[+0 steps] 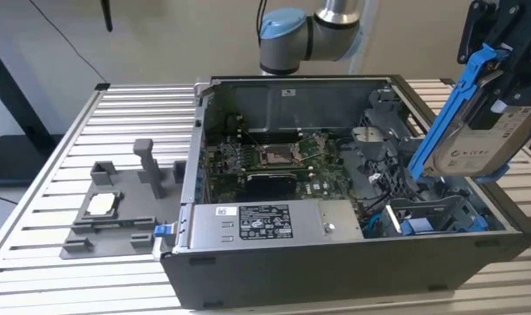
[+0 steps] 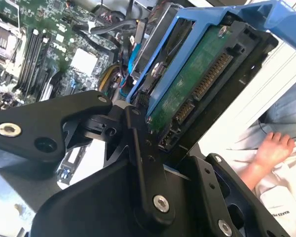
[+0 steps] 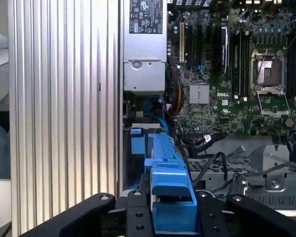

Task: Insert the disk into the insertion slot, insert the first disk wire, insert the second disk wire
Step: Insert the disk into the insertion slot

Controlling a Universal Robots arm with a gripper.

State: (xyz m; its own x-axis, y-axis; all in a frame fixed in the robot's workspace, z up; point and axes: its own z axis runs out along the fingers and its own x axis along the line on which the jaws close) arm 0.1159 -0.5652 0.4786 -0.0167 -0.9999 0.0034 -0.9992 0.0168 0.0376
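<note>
The end effector (image 1: 509, 82) grips the disk (image 1: 486, 147), which tilts above the insertion slot (image 1: 427, 220) in the open computer case (image 1: 335, 275).

black tool (image 3: 170, 207), grey-blue arm (image 1: 314, 36)

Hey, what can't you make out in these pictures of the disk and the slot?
1. Exterior view: the top of the disk is covered by the end effector.
2. Exterior view: the bottom of the insertion slot is hidden behind the case wall.
3. First wrist view: the black cables tangle; which ones belong to the disk cannot be told.
</note>
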